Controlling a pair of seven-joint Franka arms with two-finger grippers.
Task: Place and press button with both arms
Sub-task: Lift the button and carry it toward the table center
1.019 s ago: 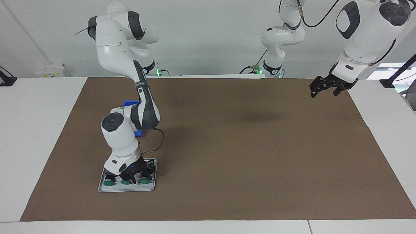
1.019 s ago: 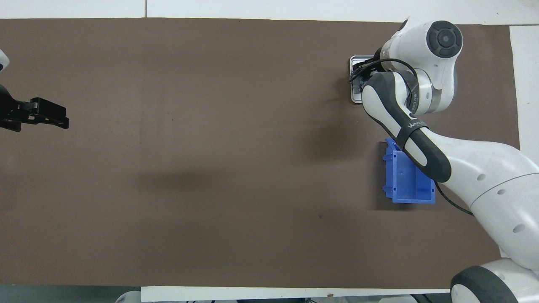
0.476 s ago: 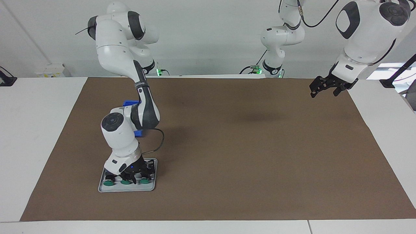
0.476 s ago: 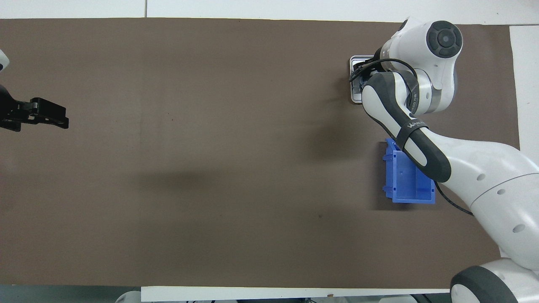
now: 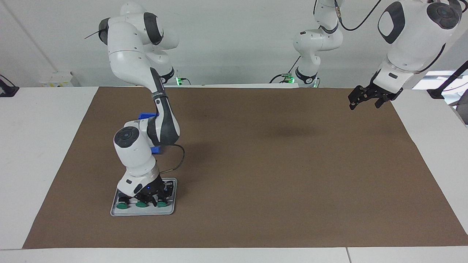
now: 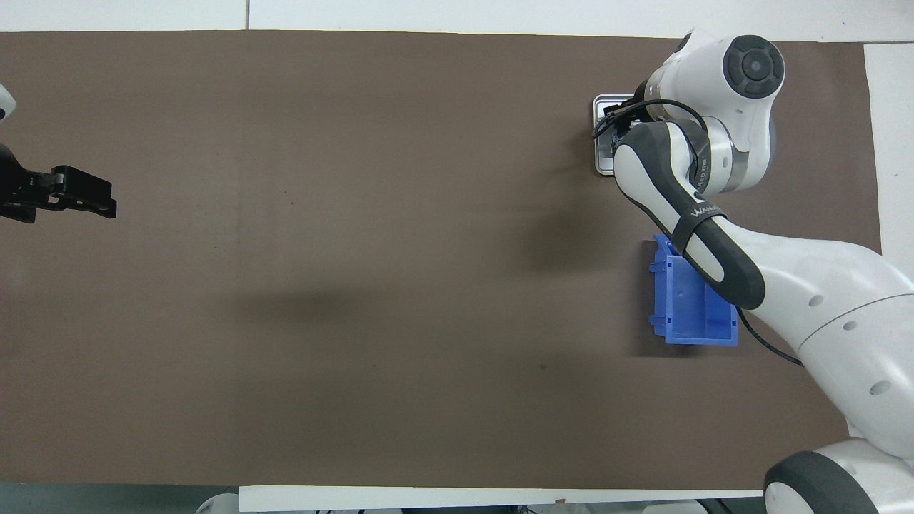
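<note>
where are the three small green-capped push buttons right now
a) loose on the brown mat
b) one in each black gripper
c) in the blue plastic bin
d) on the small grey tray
d: all three green-capped push buttons sit in a row on the small grey tray, with the right gripper down over them, while the left gripper waits in the air, holding nothing.

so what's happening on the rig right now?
The right tool is down in the grey tray at the middle one of three green buttons. Whether it has gripped it is unclear. The blue bin sits nearer the robots. The left tool waits in the air over its end of the mat.
</note>
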